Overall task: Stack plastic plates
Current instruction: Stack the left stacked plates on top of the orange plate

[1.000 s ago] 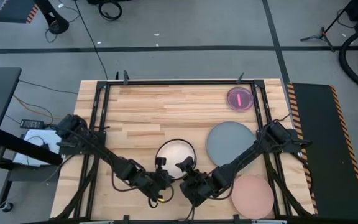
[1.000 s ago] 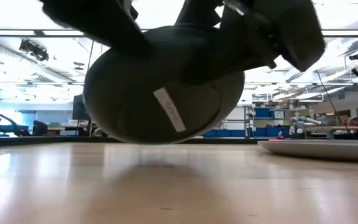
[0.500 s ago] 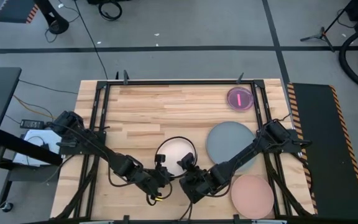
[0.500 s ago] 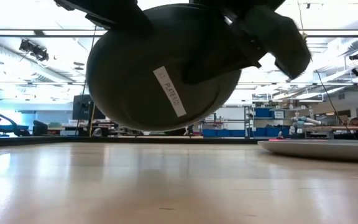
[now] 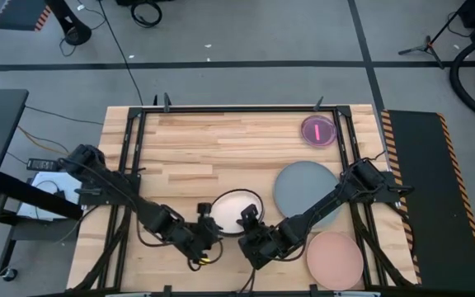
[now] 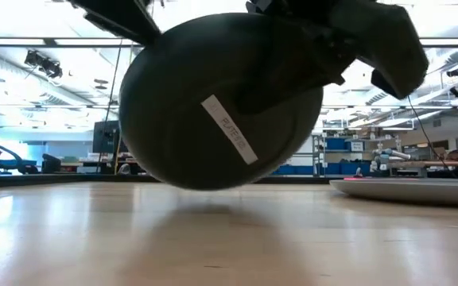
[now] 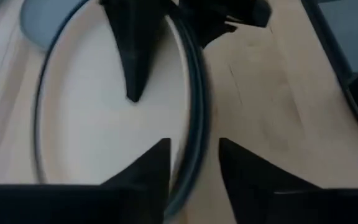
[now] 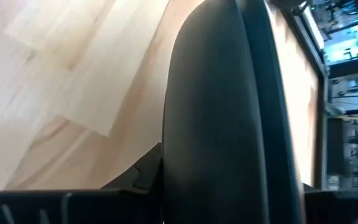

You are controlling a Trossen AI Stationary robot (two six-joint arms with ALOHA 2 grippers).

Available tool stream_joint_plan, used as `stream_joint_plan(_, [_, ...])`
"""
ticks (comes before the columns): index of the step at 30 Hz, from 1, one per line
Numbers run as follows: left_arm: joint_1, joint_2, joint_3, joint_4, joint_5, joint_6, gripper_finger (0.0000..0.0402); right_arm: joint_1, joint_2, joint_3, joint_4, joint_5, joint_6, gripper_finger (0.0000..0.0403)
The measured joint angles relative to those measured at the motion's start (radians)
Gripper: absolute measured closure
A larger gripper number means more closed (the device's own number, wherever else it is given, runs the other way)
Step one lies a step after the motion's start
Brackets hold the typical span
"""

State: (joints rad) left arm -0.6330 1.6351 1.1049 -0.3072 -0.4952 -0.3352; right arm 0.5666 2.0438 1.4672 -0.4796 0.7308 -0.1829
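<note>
A dark teal plate (image 5: 231, 210) with a cream plate (image 5: 229, 208) lying in it is held between both grippers near the table's near edge. In the low view its dark underside (image 6: 221, 99), which bears a white label, is tilted and clear of the table. My left gripper (image 5: 207, 224) is opening around its left rim and my right gripper (image 5: 246, 221) is shut on its right rim. A large grey plate (image 5: 303, 188), a pink plate (image 5: 334, 257) and a small red-pink plate (image 5: 318, 130) lie flat on the table. My left gripper has the teal plate's rim (image 7: 194, 163) between its two fingers, one finger (image 7: 151, 171) over the cream inside and one (image 7: 244, 174) outside. It comes at a slant from the table's left. The plate is lifted clear and tilted. My right gripper holds the opposite rim (image 7: 185, 37), one finger (image 7: 132, 62) lying over the cream inside. It comes from the table's right. In its own wrist view the dark underside (image 8: 216, 112) fills the middle of the picture and hides the other finger.
The grey plate lies just to the right of the held plates, with the pink plate nearer the near right corner and the red-pink plate at the far right. Bare wood (image 5: 188, 148) lies to the left and far side. A black frame (image 5: 237, 109) rims the table.
My left gripper has risen a little, while my right gripper has stayed about where it was. The plates have stayed clear of the table. The label on their underside still slants the same way as a second ago.
</note>
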Motion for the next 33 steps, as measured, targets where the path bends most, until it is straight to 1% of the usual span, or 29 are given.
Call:
stream_joint_plan(5, [-0.045, -0.112, 0.000, -0.219, -0.073, -0.092, 0.0188, 0.000, 0.000, -0.001, 0.004, -0.054, 0.057, 0.0270])
stream_joint_plan(9, [-0.100, -0.185, 0.000, -0.361, -0.114, -0.187, 0.0159, 0.011, -0.002, 0.007, -0.001, -0.070, 0.105, 0.0271])
stream_joint_plan(13, [-0.169, -0.220, 0.000, -0.462, -0.241, -0.273, 0.0157, 0.047, -0.002, 0.067, -0.097, -0.064, 0.117, 0.0271])
stream_joint_plan(17, [-0.219, -0.220, 0.000, -0.579, -0.365, -0.401, 0.0164, 0.082, -0.002, 0.197, -0.294, -0.014, 0.184, 0.0271])
stream_joint_plan(21, [-0.237, -0.219, 0.000, -0.645, -0.393, -0.519, 0.0168, 0.111, -0.002, 0.320, -0.530, 0.010, 0.327, 0.0271])
stream_joint_plan(24, [-0.251, -0.219, 0.000, -0.651, -0.406, -0.539, 0.0168, 0.135, -0.003, 0.387, -0.689, 0.002, 0.470, 0.0271])
stream_joint_plan(26, [-0.258, -0.218, 0.000, -0.650, -0.407, -0.544, 0.0168, 0.153, -0.003, 0.417, -0.798, -0.046, 0.582, 0.0271])
stream_joint_plan(28, [-0.264, -0.218, 0.000, -0.650, -0.406, -0.547, 0.0168, 0.177, -0.003, 0.438, -0.868, -0.109, 0.696, 0.0271])
stream_joint_plan(31, [-0.270, -0.218, 0.000, -0.651, -0.407, -0.546, 0.0169, 0.215, -0.003, 0.460, -0.917, -0.195, 0.830, 0.0271])
stream_joint_plan(33, [-0.270, -0.218, 0.000, -0.653, -0.413, -0.540, 0.0169, 0.238, -0.003, 0.473, -0.928, -0.233, 0.889, 0.0271])
